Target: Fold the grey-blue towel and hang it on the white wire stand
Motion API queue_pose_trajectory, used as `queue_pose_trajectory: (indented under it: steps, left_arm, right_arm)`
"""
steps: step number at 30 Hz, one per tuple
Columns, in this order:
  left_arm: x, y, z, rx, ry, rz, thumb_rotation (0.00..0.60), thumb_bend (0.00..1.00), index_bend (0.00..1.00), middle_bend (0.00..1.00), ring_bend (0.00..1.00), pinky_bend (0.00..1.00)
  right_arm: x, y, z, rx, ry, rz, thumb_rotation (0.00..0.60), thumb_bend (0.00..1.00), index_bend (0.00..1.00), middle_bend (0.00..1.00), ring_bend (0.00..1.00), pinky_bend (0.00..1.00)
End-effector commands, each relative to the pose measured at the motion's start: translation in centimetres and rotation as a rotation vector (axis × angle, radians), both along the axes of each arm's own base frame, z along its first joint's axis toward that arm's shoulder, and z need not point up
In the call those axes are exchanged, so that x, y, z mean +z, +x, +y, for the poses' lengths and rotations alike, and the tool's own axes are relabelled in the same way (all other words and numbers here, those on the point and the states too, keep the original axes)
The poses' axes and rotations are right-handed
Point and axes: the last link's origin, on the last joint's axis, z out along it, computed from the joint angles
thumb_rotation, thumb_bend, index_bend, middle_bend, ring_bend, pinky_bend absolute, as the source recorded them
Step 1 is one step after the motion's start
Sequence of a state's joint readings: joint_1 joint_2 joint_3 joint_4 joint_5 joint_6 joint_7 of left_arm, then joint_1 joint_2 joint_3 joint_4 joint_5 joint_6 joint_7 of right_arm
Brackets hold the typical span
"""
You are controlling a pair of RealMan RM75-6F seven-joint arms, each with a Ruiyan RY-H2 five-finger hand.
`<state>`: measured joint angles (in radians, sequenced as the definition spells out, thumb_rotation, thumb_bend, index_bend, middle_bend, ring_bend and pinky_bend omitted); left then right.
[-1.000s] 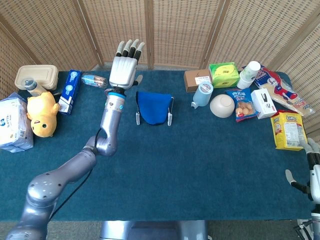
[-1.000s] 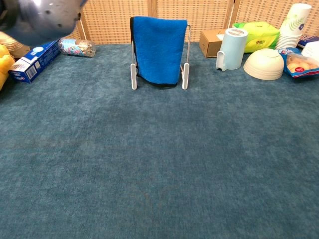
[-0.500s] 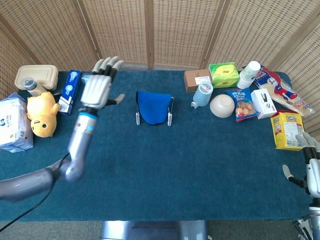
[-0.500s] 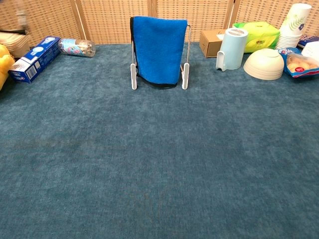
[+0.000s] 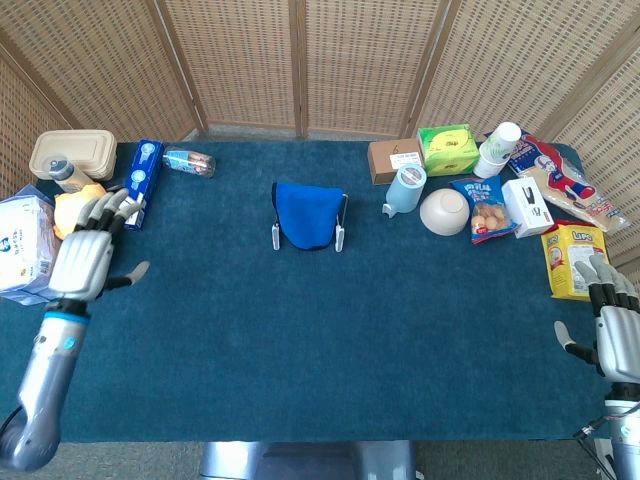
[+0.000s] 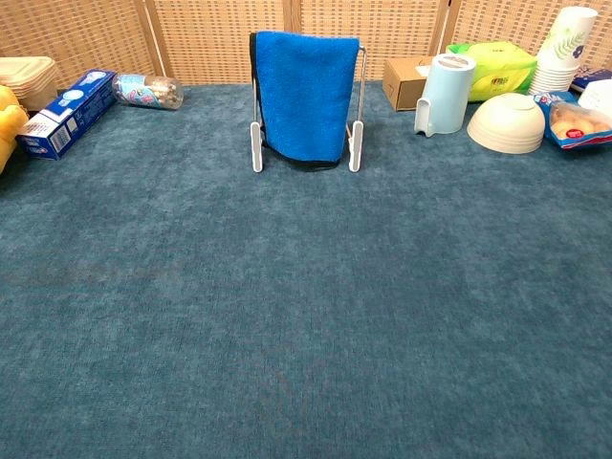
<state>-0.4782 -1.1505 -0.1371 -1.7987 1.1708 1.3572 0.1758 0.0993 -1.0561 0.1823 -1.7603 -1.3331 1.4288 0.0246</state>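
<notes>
Folded towel (image 6: 304,94) over wire stand (image 6: 356,143)

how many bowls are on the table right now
Several. A stack of cream bowls sits upside down right of the white wire stand, between the pale blue jug and a blue snack bag. Others could be hidden behind the packages at the right end.

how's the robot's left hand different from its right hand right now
The left hand hovers by the table's left edge, in front of the yellow plush duck; the right hand sits at the right edge, near the yellow snack bag. The left forearm shows fully; the right is cropped. Both are open, holding nothing, well away from the towel.
</notes>
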Motion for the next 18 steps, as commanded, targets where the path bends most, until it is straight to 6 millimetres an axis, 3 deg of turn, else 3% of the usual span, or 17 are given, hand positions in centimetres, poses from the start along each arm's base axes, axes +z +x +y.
queue_pose_trajectory:
  steps: [1,9,12,18]
  left_arm:
    - [0.7,-1.4,-2.3,0.023,0.0,-0.01,0.6,0.35,0.17,0.05,0.0,0.0]
    - [2.0,-4.2,-7.2,0.072,0.027,0.014,0.6,0.35,0.19,0.07,0.0,0.0]
    - [2.7,-5.7,-10.3,0.101,0.046,0.061,0.6,0.35,0.2,0.08,0.0,0.0]
    - [3.0,-6.9,-13.3,0.129,0.096,0.102,0.6,0.35,0.23,0.09,0.0,0.0]
  right_arm:
    - [-0.3,0.0,-0.1,-0.003,0.006,0.011,0.6,0.31,0.07,0.03,0.0,0.0]
    - [-0.7,0.5,-0.1,0.003,0.003,0.062,0.6,0.31,0.06,0.02,0.0,0.0]
    - [-0.9,0.7,0.1,0.001,0.01,0.1,0.6,0.31,0.04,0.01,0.0,0.0]
    - [-1.4,0.9,0.2,-0.001,0.015,0.121,0.6,0.31,0.03,0.01,0.0,0.0]
